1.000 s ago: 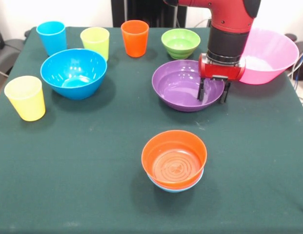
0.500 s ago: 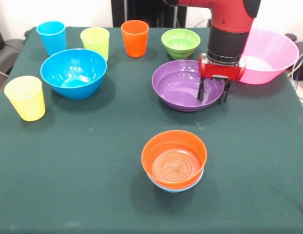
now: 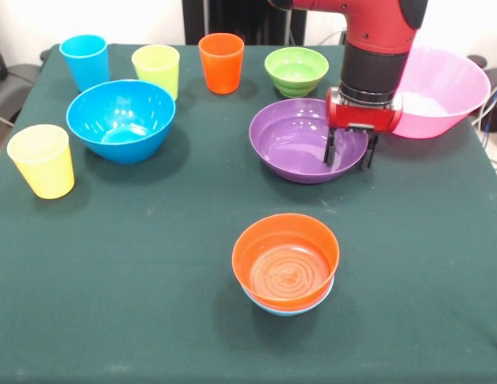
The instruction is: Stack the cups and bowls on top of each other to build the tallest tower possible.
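1. The gripper hangs straight down from the red arm over the right rim of the purple bowl. One finger stands inside the bowl and the other outside the wall, with the rim between them. That straddle reads as setting up a pinch on the thin wall, the sensible hold for a bowl too wide to grasp across.
2. The jaws stand well open around the rim; they do not yet press on the plastic.
3. The purple bowl sits flat on the green tablecloth, right of centre and far back, just beside the big pink bowl at the right edge.
4. The tower stands near the front, in the middle: an orange bowl nested in a light-blue bowl, of which only a sliver shows below. Both are open side up, so each added piece can drop in and centre itself.
5. The loose pieces are spread well apart, which leaves the fingers room at each rim: the green bowl close behind the purple one, the deep blue bowl at the left, the orange cup, lime cup and blue cup in a far row, and the yellow cup at the left edge.
6. Judging by this, the tower is barely begun.
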